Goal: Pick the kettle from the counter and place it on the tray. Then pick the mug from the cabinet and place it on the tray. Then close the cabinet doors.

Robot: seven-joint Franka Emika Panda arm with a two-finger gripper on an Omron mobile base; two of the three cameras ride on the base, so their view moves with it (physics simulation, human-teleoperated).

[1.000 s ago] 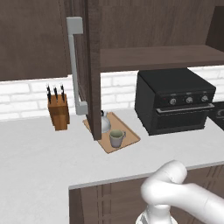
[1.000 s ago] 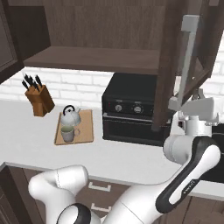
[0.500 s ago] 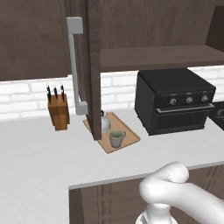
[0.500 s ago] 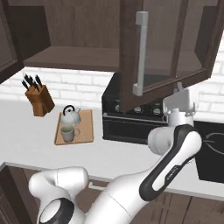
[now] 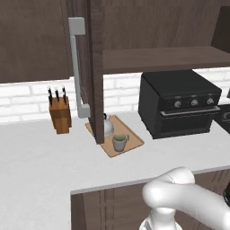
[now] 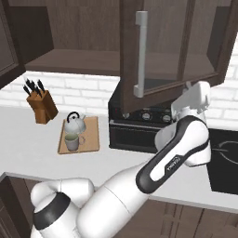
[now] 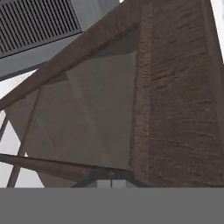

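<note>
On the light-brown wooden tray [image 6: 90, 135], lying on the grey-white counter [image 6: 28, 135] left of the boxy black oven [image 5: 179, 103], stand the small silvery dome kettle [image 6: 74, 123] and, just nearer, the greyish mug [image 6: 71, 142]. A wooden knife block [image 6: 42, 106] stands further left by the white brick wall. The white arm's hand is raised behind the lower right edge of a dark brown glass-panelled cabinet door [image 6: 158, 56], half swung. The gripper [image 7: 111, 183] is closed, holding nothing.

Both base views: counter [image 5: 40, 157], opposite sides
</note>
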